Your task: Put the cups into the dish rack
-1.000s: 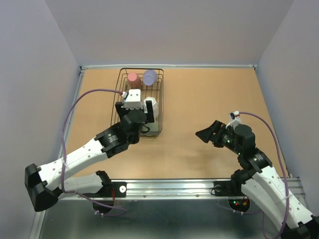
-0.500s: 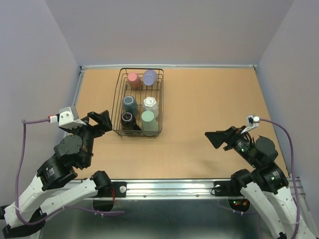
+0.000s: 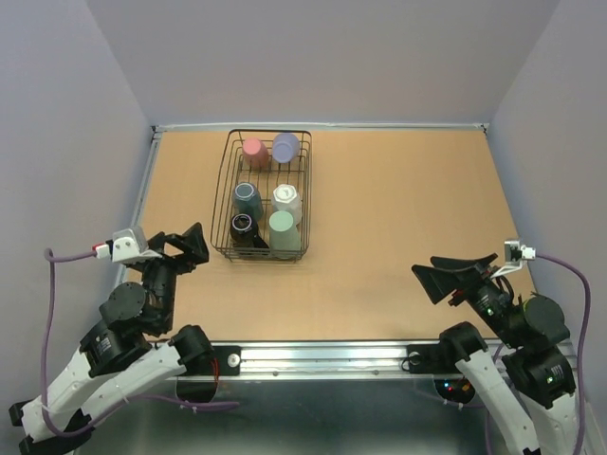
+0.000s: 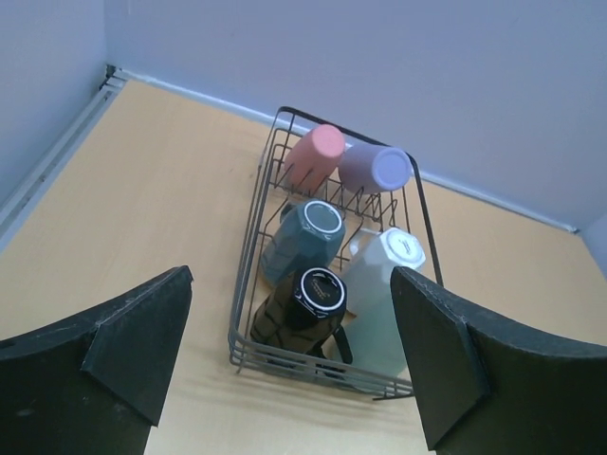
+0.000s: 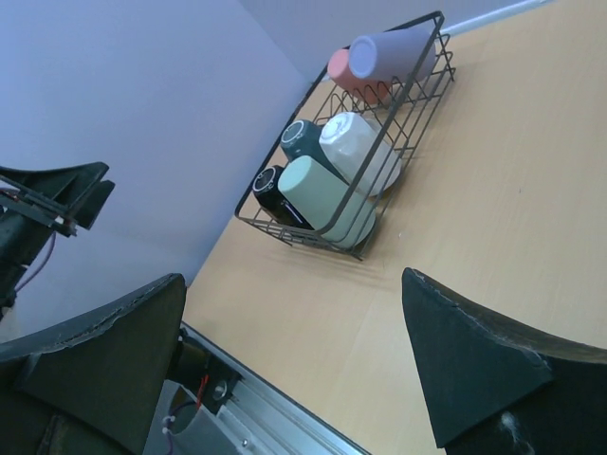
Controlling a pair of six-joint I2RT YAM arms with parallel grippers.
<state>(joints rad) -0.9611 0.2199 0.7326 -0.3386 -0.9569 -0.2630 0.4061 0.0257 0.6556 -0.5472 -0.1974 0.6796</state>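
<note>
You are backing off, left pincer and right pincer gaping empty; six cups are sitting ahead in the dish rack; loading seemingly complete.

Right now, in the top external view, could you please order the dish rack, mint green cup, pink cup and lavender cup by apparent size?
1. dish rack
2. mint green cup
3. pink cup and lavender cup: they look alike, so I would not rank them.

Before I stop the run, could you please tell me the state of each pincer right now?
Left pincer: open, holding nothing.
Right pincer: open, holding nothing.
</note>
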